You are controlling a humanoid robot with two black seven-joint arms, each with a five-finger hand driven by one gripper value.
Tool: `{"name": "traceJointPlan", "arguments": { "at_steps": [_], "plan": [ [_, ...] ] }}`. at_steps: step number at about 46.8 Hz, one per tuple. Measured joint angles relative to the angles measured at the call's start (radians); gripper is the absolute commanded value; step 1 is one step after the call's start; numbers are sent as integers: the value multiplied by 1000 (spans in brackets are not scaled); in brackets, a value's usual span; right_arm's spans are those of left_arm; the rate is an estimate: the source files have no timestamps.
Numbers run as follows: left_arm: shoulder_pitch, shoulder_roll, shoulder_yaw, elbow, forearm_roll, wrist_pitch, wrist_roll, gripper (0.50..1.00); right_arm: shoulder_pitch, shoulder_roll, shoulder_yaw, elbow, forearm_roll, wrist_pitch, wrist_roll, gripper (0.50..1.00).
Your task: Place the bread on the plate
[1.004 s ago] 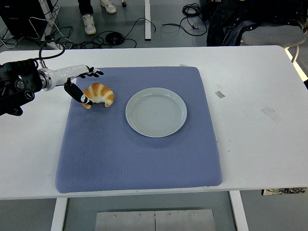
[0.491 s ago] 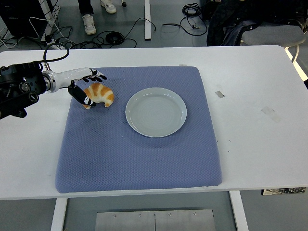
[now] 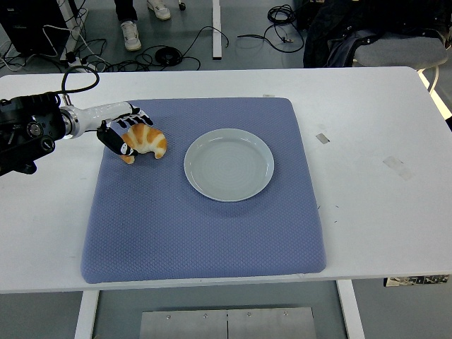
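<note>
In the frame's upper left, my left hand (image 3: pixel 120 134) curls its fingers (image 3: pixel 134 121) around the croissant (image 3: pixel 145 140); a shallow end grip could drop it short of the plate (image 3: pixel 229 164).

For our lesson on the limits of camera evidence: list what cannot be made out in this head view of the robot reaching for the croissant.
- Left hand contact: its fingers cover the croissant's left end, so a firm grasp cannot be confirmed.
- Right arm: outside the picture.
- Person at top: cut off by the edge, only shoes and a bit of dark trouser show.
- Plate: its underside is hidden against the blue mat.
</note>
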Motion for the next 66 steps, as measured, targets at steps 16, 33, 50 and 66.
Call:
{"name": "traceJointPlan", "arguments": {
  "at_steps": [16,33,50,66],
  "plan": [
    [0,0,7,0,1,0,0,695,0,0,0,0,0,0,0,1000],
    [-19,9,-4,10,-17,-12,0,693,0,0,0,0,0,0,0,1000],
    [-58,7,-21,31,-124,-50,-2,690,0,0,0,0,0,0,0,1000],
    [-102,-73,-22,48,-195,-67,4,692,0,0,0,0,0,0,0,1000]
  ]
}}
